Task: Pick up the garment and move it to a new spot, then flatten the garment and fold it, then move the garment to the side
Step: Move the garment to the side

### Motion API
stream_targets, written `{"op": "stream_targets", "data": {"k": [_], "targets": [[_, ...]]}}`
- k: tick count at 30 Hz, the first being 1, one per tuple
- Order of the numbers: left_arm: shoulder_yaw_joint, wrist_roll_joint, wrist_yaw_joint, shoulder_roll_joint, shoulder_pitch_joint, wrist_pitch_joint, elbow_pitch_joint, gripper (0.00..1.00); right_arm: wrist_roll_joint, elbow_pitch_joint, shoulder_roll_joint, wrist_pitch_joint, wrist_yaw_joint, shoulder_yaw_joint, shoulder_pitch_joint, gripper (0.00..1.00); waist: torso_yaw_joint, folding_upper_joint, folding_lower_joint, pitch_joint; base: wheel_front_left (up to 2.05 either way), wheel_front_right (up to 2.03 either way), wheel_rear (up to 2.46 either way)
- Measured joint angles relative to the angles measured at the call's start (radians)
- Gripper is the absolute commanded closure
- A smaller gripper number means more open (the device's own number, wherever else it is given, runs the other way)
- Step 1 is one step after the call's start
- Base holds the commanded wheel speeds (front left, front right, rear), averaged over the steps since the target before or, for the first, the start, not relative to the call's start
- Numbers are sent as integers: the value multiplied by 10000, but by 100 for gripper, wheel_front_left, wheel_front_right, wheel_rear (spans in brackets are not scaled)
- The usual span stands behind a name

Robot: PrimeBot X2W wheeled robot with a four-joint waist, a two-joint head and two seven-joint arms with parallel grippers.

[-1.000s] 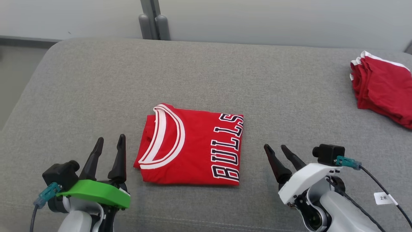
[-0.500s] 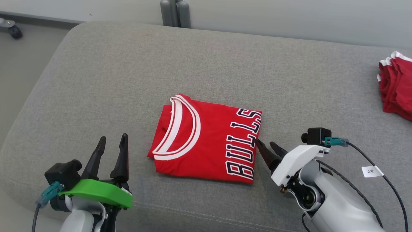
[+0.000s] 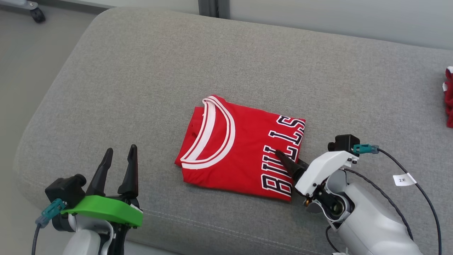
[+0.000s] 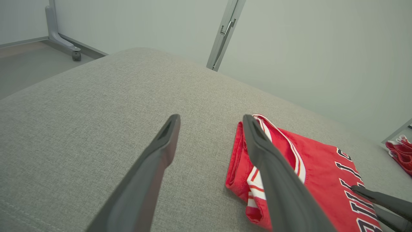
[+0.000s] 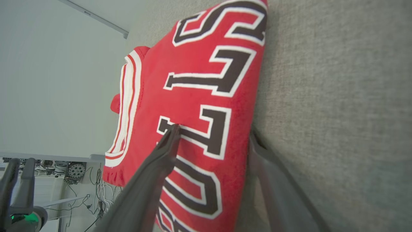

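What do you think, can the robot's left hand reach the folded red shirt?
Probably yes. The open left hand sits beside the folded red shirt, with bare grey fabric cushion between them and nothing blocking.

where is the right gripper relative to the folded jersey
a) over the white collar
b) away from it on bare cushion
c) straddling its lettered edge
c: the right gripper is open, with one finger over the lettering of the jersey and the other at its edge.

Red jersey (image 3: 244, 148) — folded flat, white-trimmed collar up — lies on grey cushion (image 3: 141, 88).
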Motion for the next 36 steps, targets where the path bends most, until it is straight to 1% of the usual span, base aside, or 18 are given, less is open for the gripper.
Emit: {"op": "stream_targets", "data": {"k": [4,5,6,7,8,12,20,27,30,31,32,36], "targets": [[0,0,0,0,-3,0,8,0,192,203,52,90,119,-4,-115,0,26,0,0,8,0,0,0],[0,0,0,0,-4,0,10,0,205,253,54,90,146,0,-168,4,30,0,0,10,0,0,0],[2,0,0,0,-5,0,10,0,238,278,65,88,150,2,-211,44,32,0,0,12,0,0,0],[2,0,0,0,-6,0,10,0,259,313,81,73,161,-4,-246,81,32,0,0,12,0,0,0],[6,0,0,0,-8,0,10,0,261,339,86,59,184,-13,-282,100,32,0,0,11,0,0,0],[21,-2,0,0,-12,0,42,0,395,506,94,58,240,-36,-403,100,11,0,0,-4,0,0,0],[222,-2,0,10,-33,0,63,0,569,564,128,-255,485,-73,-732,100,-148,0,0,-51,0,0,0],[353,-2,0,35,-28,0,59,0,378,433,90,-382,497,115,-1402,100,-525,0,0,-99,0,0,0],[370,-2,0,50,-13,0,48,0,270,359,-157,-368,497,188,-1685,100,-761,0,0,-109,0,0,0],[391,-2,0,56,-1,0,31,0,50,316,-447,-368,497,236,-1881,100,-940,0,0,-108,0,0,0],[391,-2,0,56,-1,0,31,0,50,316,-447,-368,497,236,-1881,100,-940,0,0,-108,0,0,0],[368,-2,0,65,2,0,-42,0,-130,205,-997,-286,499,238,-2343,100,-1351,0,0,-88,0,0,0]]}}
